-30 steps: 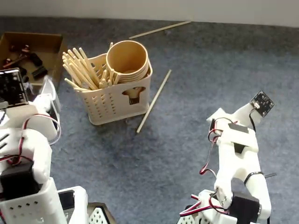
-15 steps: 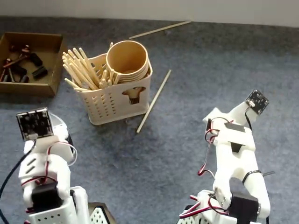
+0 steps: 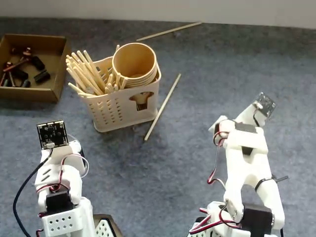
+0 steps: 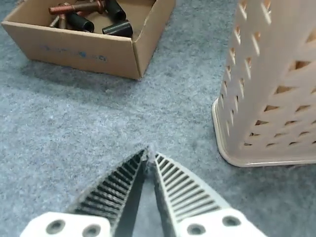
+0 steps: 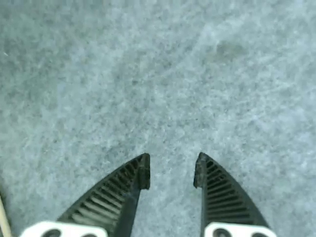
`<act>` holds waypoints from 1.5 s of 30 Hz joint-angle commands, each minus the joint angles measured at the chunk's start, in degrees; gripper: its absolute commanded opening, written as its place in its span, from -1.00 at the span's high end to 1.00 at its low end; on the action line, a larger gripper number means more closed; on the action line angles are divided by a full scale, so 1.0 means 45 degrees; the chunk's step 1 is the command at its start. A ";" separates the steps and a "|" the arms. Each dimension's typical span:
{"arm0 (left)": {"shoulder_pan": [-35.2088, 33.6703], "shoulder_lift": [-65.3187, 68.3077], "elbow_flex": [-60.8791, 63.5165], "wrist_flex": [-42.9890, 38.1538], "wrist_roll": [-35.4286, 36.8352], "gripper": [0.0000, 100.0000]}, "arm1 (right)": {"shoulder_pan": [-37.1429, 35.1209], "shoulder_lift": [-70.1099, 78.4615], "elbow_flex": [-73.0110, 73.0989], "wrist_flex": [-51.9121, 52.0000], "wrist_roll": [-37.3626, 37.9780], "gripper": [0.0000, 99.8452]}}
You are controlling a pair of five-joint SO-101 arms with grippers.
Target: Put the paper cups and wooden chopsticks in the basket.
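One chopstick [image 3: 162, 107] beside basket [image 3: 118, 111], seemingly touching.

no word, number or sign can be read here. a faint line of blue print [image 4: 66, 52] runs along the outer side wall of the cardboard box [image 4: 113, 57] at the tabletop's [image 4: 59, 123] far left corner, too blurred to make out

The gripper [image 4: 149, 154] sits low over grey carpet [image 4: 74, 123], its 2 ribbed fingers meeting at the tips with nothing between them. The slotted cream basket [image 4: 276, 98] stands on the carpet near the tips. Farther off, an open cardboard box [image 4: 89, 49] holds dark cylinders and what appear to be copper-coloured bolts [image 4: 74, 8].
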State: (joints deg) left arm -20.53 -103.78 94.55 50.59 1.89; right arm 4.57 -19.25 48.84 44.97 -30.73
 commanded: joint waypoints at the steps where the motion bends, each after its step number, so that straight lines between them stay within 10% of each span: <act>1: -0.0147 -0.0049 -0.0010 -0.0371 0.0020 0.98 | -0.0283 -0.0283 -0.1338 0.1338 0.0117 0.69; 25: -0.0107 -0.0049 0.0029 -0.0371 0.0020 0.98 | -0.2491 0.5773 -1.4896 0.8645 -0.2637 0.69; 45: -0.0088 -0.0049 0.0049 -0.0410 0.0020 0.98 | -0.4542 1.2376 -2.0933 0.8567 -0.4181 0.69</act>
State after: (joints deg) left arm -20.62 -103.78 94.90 50.42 1.89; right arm -14.33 35.08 -42.07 84.88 -49.01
